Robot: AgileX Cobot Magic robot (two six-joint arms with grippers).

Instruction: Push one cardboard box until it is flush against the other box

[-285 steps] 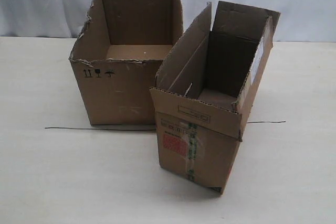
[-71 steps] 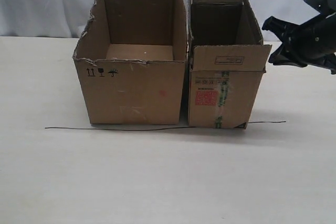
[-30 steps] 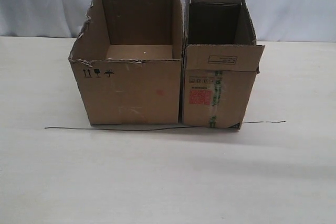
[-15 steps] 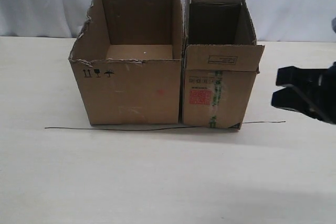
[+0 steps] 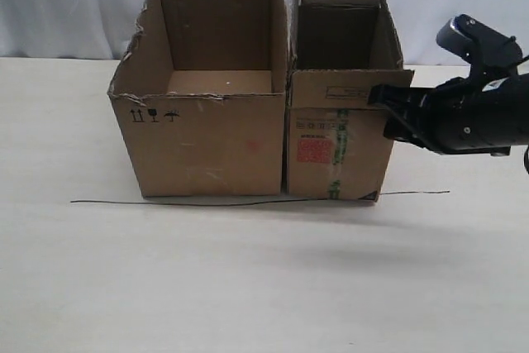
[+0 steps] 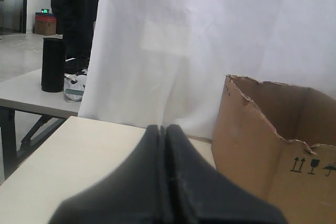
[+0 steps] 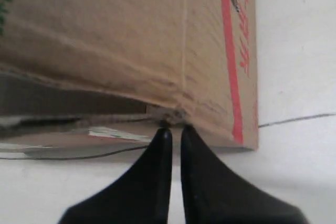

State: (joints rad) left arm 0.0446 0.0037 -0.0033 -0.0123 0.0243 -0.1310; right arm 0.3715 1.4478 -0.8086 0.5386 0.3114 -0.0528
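Note:
The narrow cardboard box [image 5: 339, 150], with its red label and green tape stripe, stands upright with its left side against the other box [image 5: 207, 142], the wide one with the torn rim. My right gripper [image 5: 382, 109] is at the narrow box's right front corner, just under the folded flap. In the right wrist view its shut fingertips [image 7: 174, 131] touch the cardboard box [image 7: 131, 40] with nothing between them. My left gripper [image 6: 163, 128] is shut and empty, off to the side of the other box [image 6: 262, 140], and is out of the exterior view.
A thin black line [image 5: 165, 202] runs across the table in front of both boxes. A white curtain [image 5: 74, 6] hangs behind the table. A black cylinder [image 6: 53, 64] stands on a separate table beyond the curtain.
My right arm came in from the right edge, descending and moving left until its tips reached the narrow box's right side. Over the last second both boxes stayed put.

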